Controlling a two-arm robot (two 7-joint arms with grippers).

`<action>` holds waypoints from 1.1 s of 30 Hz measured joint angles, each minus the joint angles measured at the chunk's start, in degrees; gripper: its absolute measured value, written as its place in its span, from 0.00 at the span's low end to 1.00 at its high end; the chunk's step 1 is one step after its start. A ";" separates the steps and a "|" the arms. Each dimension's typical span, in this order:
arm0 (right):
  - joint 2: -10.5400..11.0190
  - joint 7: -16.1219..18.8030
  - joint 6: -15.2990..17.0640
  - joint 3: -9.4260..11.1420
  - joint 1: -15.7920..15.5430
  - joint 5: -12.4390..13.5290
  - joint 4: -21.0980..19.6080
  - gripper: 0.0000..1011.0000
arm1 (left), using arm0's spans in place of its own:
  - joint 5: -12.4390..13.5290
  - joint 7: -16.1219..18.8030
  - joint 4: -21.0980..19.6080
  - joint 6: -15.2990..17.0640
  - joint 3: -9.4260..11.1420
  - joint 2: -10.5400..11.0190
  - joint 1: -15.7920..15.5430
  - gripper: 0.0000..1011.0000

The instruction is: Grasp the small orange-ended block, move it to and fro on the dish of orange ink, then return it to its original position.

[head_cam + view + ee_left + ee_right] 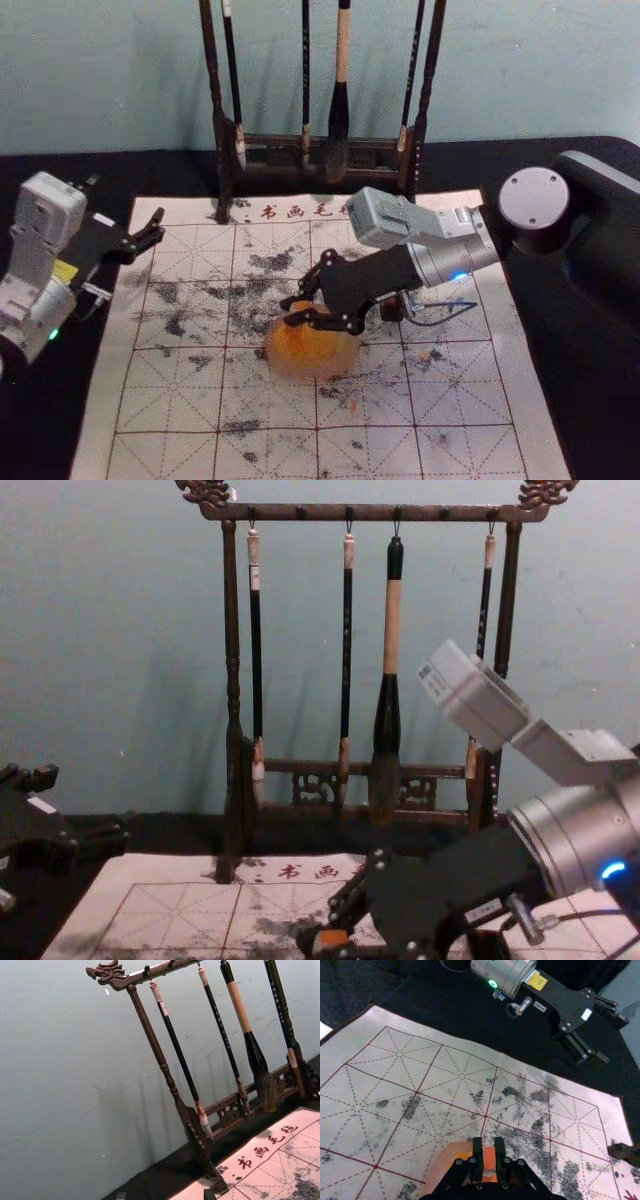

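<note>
Over the dish of orange ink (pixel 305 362) on the mat, my right gripper (pixel 288 311) reaches in from the right. In the right wrist view the right gripper (pixel 489 1142) is shut on the small block (pixel 489 1159), whose orange face shows between the two fingers. Part of the dish (pixel 442 1162) lies beneath and beside them. The chest view shows the block's orange end (pixel 331 938) low at the fingertips; whether it touches the ink I cannot tell. My left gripper (pixel 126 199) is parked open off the mat's left edge; in its wrist view the left gripper (pixel 165 1194) has its fingertips wide apart.
A dark wooden rack (pixel 232 680) with several hanging brushes stands at the back, beyond the ink-spotted grid mat (pixel 180 400). Close behind the right gripper's fingers is a small dark object (pixel 391 308) on the mat. Black cloth (pixel 600 400) surrounds the mat.
</note>
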 joint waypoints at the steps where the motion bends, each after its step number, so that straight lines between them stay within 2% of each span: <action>1: -0.20 -0.09 -0.10 0.06 0.14 -0.11 0.37 0.13 | 0.00 0.00 0.00 0.00 0.00 0.00 0.00 0.99; 10: -0.36 -0.63 -0.26 0.48 0.33 -0.67 0.96 0.13 | 0.00 0.00 0.00 0.00 0.00 0.00 0.00 0.99; 33: 1.71 -1.27 0.74 1.37 -0.48 -1.27 -0.98 0.13 | 0.00 0.00 0.00 0.00 0.00 0.00 0.00 0.99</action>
